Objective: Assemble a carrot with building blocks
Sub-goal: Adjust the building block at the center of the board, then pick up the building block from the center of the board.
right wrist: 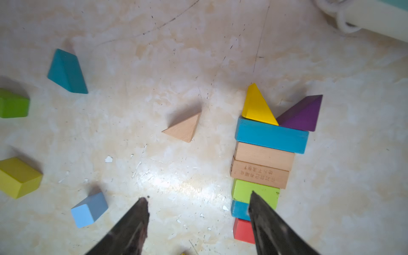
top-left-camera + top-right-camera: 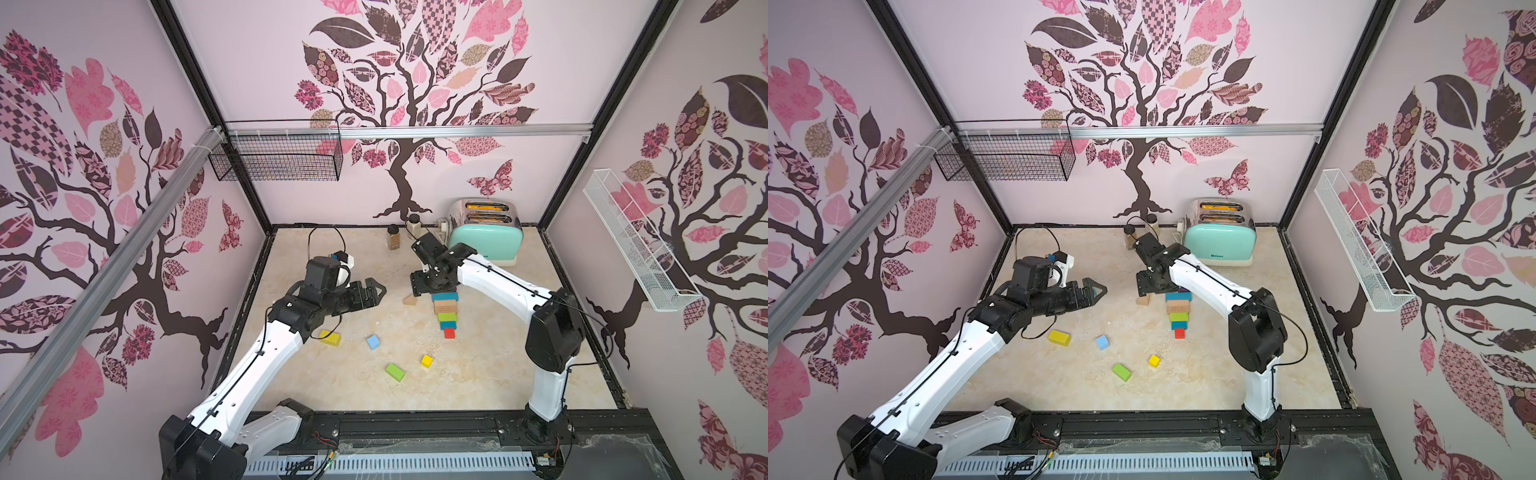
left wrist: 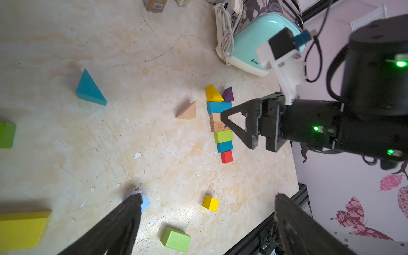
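A flat row of building blocks lies on the table: red cube (image 2: 449, 333), teal, green (image 1: 242, 191), two bare wood bricks (image 1: 262, 164) and a long teal brick (image 1: 271, 138). A yellow wedge (image 1: 256, 106) and a purple wedge (image 1: 304, 114) sit at its far end. My right gripper (image 1: 196, 203) hangs open and empty above the row's left side, one finger (image 1: 265, 216) crossing the green and teal blocks. A bare wood wedge (image 2: 409, 300) lies left of the row. My left gripper (image 3: 207, 198) is wide open and empty, raised left of centre (image 2: 380, 291).
Loose blocks: yellow brick (image 2: 330, 337), light blue cube (image 2: 373, 342), yellow cube (image 2: 427, 360), green brick (image 2: 395, 372), teal wedge (image 3: 90, 89), another green block (image 1: 13, 103). A mint toaster (image 2: 486, 237) and two spice jars (image 2: 395, 237) stand at the back.
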Controlling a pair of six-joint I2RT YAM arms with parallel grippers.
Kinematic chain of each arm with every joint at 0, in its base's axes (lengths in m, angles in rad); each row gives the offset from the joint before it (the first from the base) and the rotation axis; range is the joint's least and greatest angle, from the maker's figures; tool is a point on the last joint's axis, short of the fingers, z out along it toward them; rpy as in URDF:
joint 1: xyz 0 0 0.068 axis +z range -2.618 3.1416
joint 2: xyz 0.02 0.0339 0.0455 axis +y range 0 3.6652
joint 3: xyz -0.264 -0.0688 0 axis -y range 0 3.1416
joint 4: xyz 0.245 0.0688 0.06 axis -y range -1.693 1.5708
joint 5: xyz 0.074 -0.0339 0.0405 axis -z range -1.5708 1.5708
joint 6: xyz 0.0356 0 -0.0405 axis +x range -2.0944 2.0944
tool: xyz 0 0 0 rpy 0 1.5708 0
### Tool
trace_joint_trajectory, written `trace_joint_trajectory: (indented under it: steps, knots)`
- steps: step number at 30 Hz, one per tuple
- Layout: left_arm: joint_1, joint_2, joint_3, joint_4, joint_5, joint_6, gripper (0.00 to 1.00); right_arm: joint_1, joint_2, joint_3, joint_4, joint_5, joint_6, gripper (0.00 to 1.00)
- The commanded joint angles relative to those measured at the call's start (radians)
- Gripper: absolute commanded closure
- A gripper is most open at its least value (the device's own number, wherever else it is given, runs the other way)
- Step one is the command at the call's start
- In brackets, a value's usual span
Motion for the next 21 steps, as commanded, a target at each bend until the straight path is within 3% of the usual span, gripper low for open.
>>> trace_joint_trajectory:
  steps: [1,6,11,14,18,21]
  knots:
    - [0.005,0.049,0.056,-0.032,-0.03,0.026,0.02,-0.01,-0.044,-0.013,-0.07,0.014,-0.011,0.01]
    - [0.005,0.126,0.082,0.001,-0.1,-0.01,0.02,-0.056,-0.115,-0.117,-0.033,-0.043,-0.006,0.01]
    - [0.006,0.266,0.166,-0.082,-0.161,-0.009,0.02,-0.101,-0.169,-0.199,0.01,-0.09,-0.022,0.01]
    - [0.007,0.325,0.193,-0.086,-0.139,0.015,0.02,-0.111,-0.178,-0.216,0.048,-0.108,-0.033,0.01]
    - [0.009,0.398,0.223,-0.12,-0.149,0.077,0.02,-0.138,-0.137,-0.185,0.06,-0.135,-0.015,0.01]
    - [0.032,0.438,0.236,-0.16,-0.136,0.09,0.09,-0.144,-0.082,-0.089,-0.011,-0.149,0.002,0.01]
